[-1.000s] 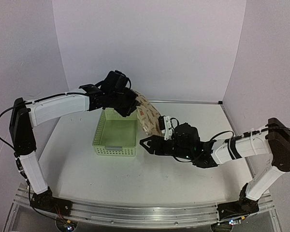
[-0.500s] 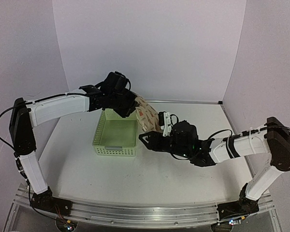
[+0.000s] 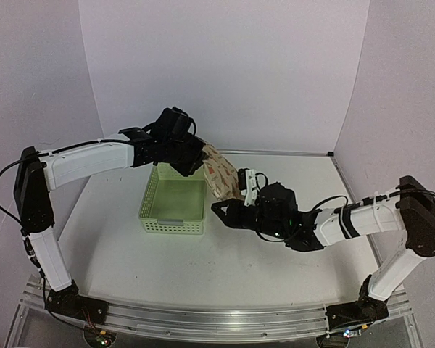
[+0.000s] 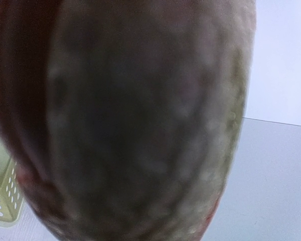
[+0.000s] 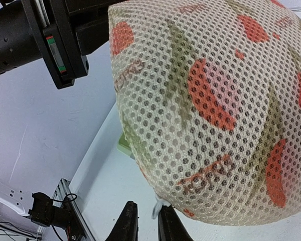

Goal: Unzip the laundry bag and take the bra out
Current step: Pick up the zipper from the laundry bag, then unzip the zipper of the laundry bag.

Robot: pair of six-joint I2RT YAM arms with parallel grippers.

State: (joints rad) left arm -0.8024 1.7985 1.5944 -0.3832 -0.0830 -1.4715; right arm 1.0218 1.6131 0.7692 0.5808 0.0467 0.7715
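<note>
Left hand: clenched on the upper end of the laundry bag. This is judged from the bag hanging clear of the counter with nothing else holding it. Its own wrist camera shows only blurred fabric pressed close, so the fingers are not seen there.

Bag's long axis slants down and away from the left hand toward the right hand. The free lower end hangs just above and in front of the right hand's fingertips. The right hand is the nearer one to that end and so the better placed to work the zipper.

Right hand, wrist view: two dark fingers set close, only a narrow gap between. A small pale tab (likely the zipper pull, too small to be sure) dangles from the bag's underside directly ahead of that gap. Cannot tell whether the fingers have it pinched or stand just short of it.

Materials: the bag is a cream open-weave mesh with round holes. It is soft and bulging, with a rounded end, and printed with orange-red blobs, olive-green leaf shapes and small lettering. It will likely sag and swing when tugged, so the left hand's hold matters.

Bra: not seen in any view, presumably inside. A dark reddish tone at the edge of the left wrist view is too blurred to name.

Below the left hand sits a light green plastic lattice basket, rigid, beside the bag.
</note>
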